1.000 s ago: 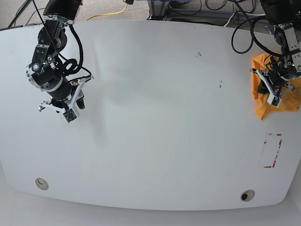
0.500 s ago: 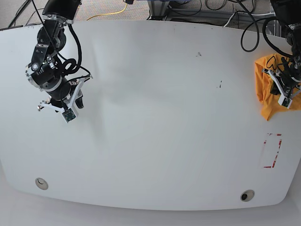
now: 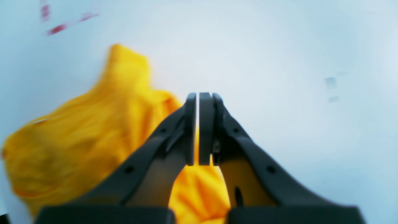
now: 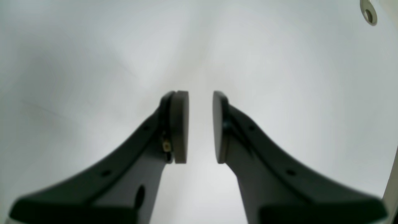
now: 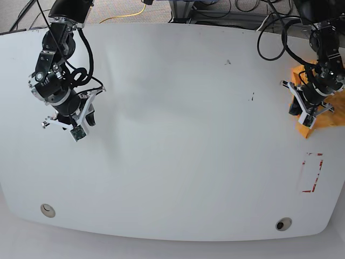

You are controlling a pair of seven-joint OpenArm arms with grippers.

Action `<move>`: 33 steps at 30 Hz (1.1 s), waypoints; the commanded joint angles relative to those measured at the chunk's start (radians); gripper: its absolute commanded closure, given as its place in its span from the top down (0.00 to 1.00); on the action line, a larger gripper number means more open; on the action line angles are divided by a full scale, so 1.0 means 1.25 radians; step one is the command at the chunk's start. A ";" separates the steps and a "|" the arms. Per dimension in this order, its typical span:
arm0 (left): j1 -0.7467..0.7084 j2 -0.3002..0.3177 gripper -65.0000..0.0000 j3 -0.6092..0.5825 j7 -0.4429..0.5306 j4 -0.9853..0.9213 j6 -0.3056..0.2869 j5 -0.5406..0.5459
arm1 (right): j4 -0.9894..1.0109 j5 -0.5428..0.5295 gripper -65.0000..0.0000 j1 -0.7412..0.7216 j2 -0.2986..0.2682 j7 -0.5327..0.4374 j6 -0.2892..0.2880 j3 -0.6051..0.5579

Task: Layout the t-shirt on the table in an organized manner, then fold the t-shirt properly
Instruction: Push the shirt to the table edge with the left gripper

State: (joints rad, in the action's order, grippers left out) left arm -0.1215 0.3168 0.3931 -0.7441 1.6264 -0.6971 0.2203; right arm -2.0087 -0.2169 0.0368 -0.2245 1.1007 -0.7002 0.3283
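The orange-yellow t-shirt (image 5: 330,117) lies bunched at the table's (image 5: 188,135) far right edge. My left gripper (image 5: 304,110) hangs over the shirt's left side. In the left wrist view, the left gripper (image 3: 198,96) is shut, its tips over bare white table (image 3: 279,62). The crumpled t-shirt (image 3: 77,133) spreads below and to the left of the fingers, and nothing shows pinched between the pads. My right gripper (image 5: 70,120) hovers over the table's left part. In its wrist view, the right gripper (image 4: 200,96) stands slightly open and empty above the tabletop (image 4: 93,46).
A red-tape rectangle (image 5: 312,172) marks the table just below the shirt, and shows in the left wrist view as red tape (image 3: 62,26). Round grommets (image 5: 48,210) (image 5: 283,224) sit near the front edge. Cables and floor lie beyond the far edge.
The left arm swung right toward the table's edge, then came back left over the shirt, whose bunch changed shape slightly. The right arm stayed almost still.
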 commanded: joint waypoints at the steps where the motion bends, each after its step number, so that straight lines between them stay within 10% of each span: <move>1: 0.009 -0.006 0.00 -0.006 0.015 0.019 -0.001 0.007 | -0.018 -0.009 0.19 -0.013 -0.008 -0.017 0.002 0.002; 33: -0.053 0.122 0.00 0.100 0.086 -0.180 -0.001 0.007 | -0.018 -0.009 0.19 -0.009 -0.004 -0.017 0.002 0.006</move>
State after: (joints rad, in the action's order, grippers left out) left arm -0.1932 0.4309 0.5022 -0.6464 1.4101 -0.7025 0.2283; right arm -2.0087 -0.2169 0.0376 -0.2184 1.1007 -0.6998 0.3317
